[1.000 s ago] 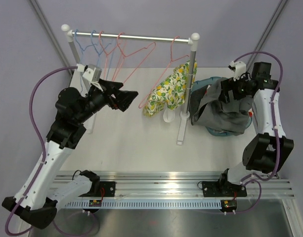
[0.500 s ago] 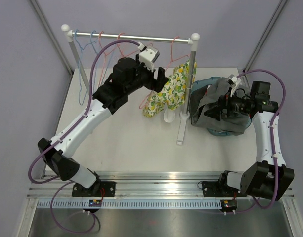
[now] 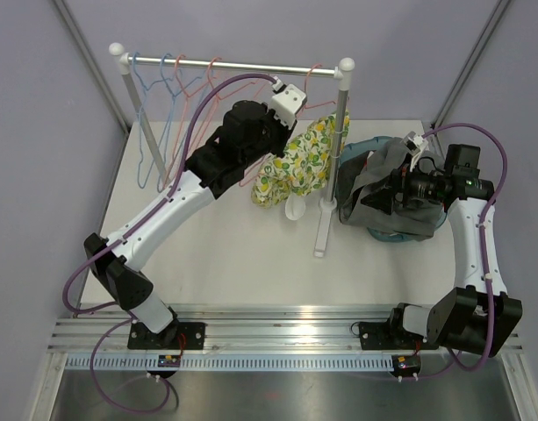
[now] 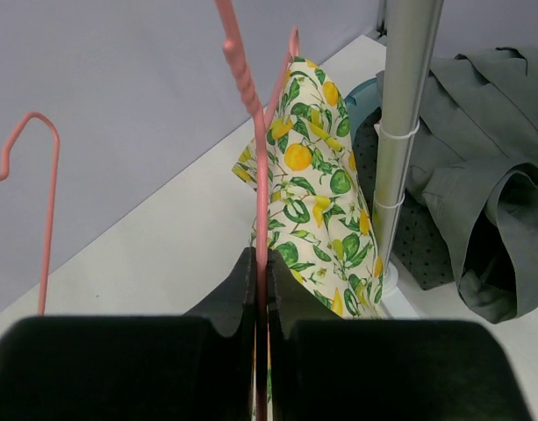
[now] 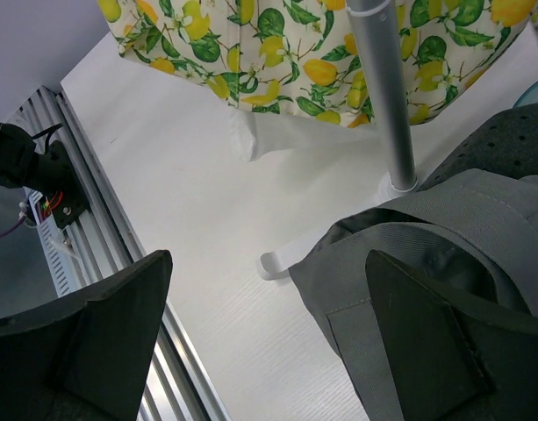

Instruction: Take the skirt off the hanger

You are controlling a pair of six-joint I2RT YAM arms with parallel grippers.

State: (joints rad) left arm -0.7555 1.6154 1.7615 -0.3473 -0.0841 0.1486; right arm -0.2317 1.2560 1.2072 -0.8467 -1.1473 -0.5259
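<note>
The skirt (image 3: 302, 165), white with a lemon print, hangs from a pink hanger (image 3: 314, 81) on the rail, close to the right post. In the left wrist view the skirt (image 4: 317, 197) drapes just beyond my fingers. My left gripper (image 4: 261, 263) is shut on the hanger's pink wire (image 4: 261, 193), which runs straight up between the jaws to its twisted neck. From above, the left gripper (image 3: 280, 145) sits against the skirt's left side. My right gripper (image 5: 269, 333) stands wide open over a grey garment, holding nothing, with the skirt's hem (image 5: 277, 53) above it.
The rail (image 3: 238, 66) carries several empty blue and pink hangers (image 3: 159, 114) at its left end. The white post (image 3: 334, 149) and its foot (image 3: 321, 232) stand right of the skirt. A pile of grey clothes (image 3: 396, 197) lies in a teal basket at the right.
The left arm swung from the left side of the rack to the skirt's hanger and closed on its pink wire. The right arm moved over the grey pile, then held still.
</note>
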